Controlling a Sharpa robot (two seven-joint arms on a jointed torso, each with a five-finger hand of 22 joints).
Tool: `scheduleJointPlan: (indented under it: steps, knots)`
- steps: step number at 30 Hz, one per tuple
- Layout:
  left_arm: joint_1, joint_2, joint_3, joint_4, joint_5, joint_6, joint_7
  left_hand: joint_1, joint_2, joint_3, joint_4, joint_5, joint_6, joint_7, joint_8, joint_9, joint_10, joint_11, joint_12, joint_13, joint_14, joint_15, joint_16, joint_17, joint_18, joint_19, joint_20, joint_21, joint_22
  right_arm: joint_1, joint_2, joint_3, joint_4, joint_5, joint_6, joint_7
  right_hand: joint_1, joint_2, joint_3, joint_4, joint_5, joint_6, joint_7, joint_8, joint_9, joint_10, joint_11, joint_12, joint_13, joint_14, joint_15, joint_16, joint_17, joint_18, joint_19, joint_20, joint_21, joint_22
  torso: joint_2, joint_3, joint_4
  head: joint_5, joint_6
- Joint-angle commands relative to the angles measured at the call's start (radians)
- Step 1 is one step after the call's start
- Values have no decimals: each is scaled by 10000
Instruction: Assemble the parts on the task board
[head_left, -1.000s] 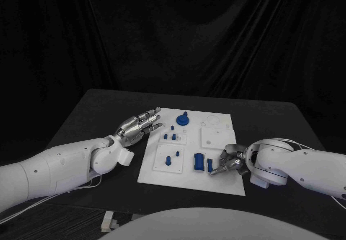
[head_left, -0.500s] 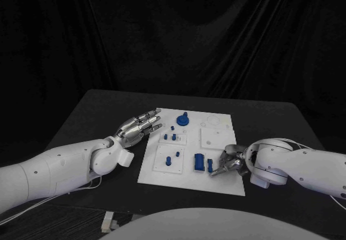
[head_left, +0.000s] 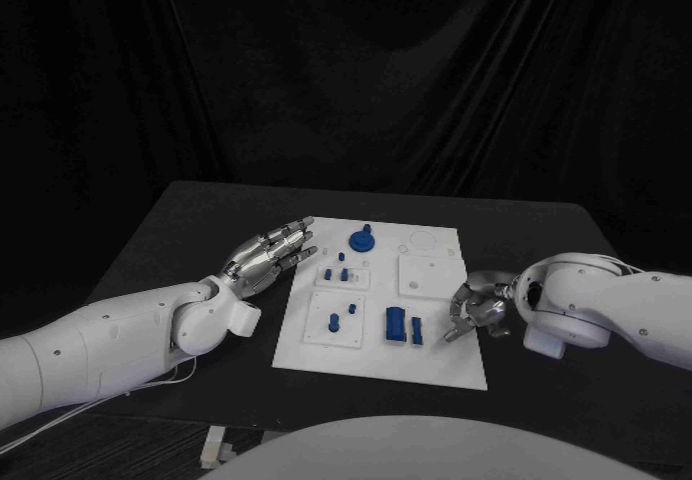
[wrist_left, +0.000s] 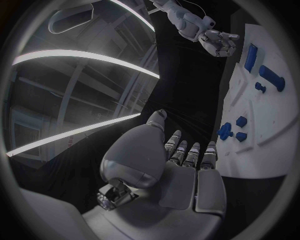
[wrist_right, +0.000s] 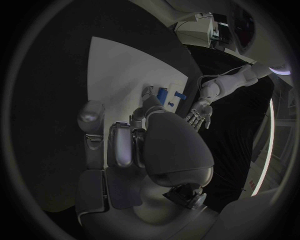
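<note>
Lab or studio: black drapes (head_left: 361, 90), black table (head_left: 188, 225), ceiling light strips (wrist_left: 81, 57).

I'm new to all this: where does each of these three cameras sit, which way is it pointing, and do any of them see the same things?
Head view: sits on the robot's head, looks down at the black table and white task board; both white arms reach in from the sides.
Left wrist view: sits behind the left robot hand, looking past its fingers along the board's edge.
Right wrist view: sits behind the right robot hand, looking over the board.
Shared: all three show the task board and its blue parts; each wrist view also catches the opposite robot hand.
</note>
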Motion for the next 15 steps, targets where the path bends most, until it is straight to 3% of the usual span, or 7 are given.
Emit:
scheduleJointPlan:
  steps: [1,3,7,8,9,11,15]
  knots:
    - [-11,-2,13,119,-20,-267,940,-154,-59,-232,674,-390,179,17,92,22,34,129,155,19,5,-107,-9,-13,16,23,-141,-29,0,313,-126,3,-21,1651,1302,1461,190,191,-270,41,-27,-370,197,-657,-392,1048,223,35,2632,-343,263,-1256,-1700,419,-906,208,-2069,336,-49,4,-23,-36,-2]
    - [-10,-39,13,184,-202,-386,1142,-106,-132,-358,1187,-719,257,58,121,28,56,177,232,29,3,-252,-16,-16,48,19,-239,-33,-8,450,-166,3,-59,1921,1099,2268,137,292,-432,207,-25,-404,256,-864,-597,308,292,-559,1888,-908,341,-2332,-3038,619,-1535,318,-3586,-168,-97,11,-25,-58,-2]
    - [-10,-61,13,261,-698,-720,1581,-267,-139,-555,1250,-1396,394,96,169,41,101,237,347,44,-3,-498,-55,-28,93,9,-402,-42,-27,585,-156,3,-153,2230,-134,4114,-194,569,-951,1084,165,-678,577,-2302,-2136,-2075,624,-3028,-740,-2333,665,-5583,-6436,663,-2133,639,-5019,-1085,-217,21,-11,-118,-2]
    - [-10,-57,13,277,-795,-810,1690,-279,-151,-598,1249,-1540,408,95,172,40,108,234,354,43,-4,-600,-66,-32,102,2,-500,-49,-40,597,-140,2,-182,2294,-579,4591,-436,731,-1189,1677,158,-769,862,-3054,-3109,-4059,894,-5416,-3061,-2806,996,-6530,-6934,624,-2485,879,-5700,-1627,-247,23,-21,-114,-2]
    - [-10,-58,13,293,-857,-884,1771,-282,-160,-622,1248,-1598,422,86,176,40,113,228,368,45,-4,-654,-66,-32,102,-2,-558,-53,-49,599,-121,2,-212,2350,-917,4959,-300,796,-1260,1915,420,-582,972,-3313,-3699,-4806,1010,-6566,-4138,-2957,1209,-7144,-7320,657,-2713,1051,-6221,-2077,-262,26,-30,-125,-2]
    - [-10,-75,13,329,-949,-1035,1929,-279,-204,-676,1244,-1690,464,55,188,43,129,193,412,51,-4,-760,-66,-32,99,-7,-679,-58,-58,564,-67,2,-289,2527,-1504,5656,-391,821,-1436,2309,507,-586,1112,-3552,-4267,-5046,1218,-7278,-4778,-3282,1374,-7821,-7752,647,-2909,1276,-6724,-2549,-305,36,-60,-114,-2]
    - [-11,-82,13,341,-1054,-1285,2223,-185,-245,-690,1230,-1614,569,18,220,53,181,148,564,74,-4,-836,-66,-32,87,-7,-779,-58,-58,383,39,1,-455,3172,-2267,6918,-844,1127,-2079,2547,1414,-907,1779,-4076,-5805,-6243,2087,-9914,-7211,-5024,2370,-10109,-9485,520,-4255,2137,-8531,-4246,-369,56,-100,-65,-2]
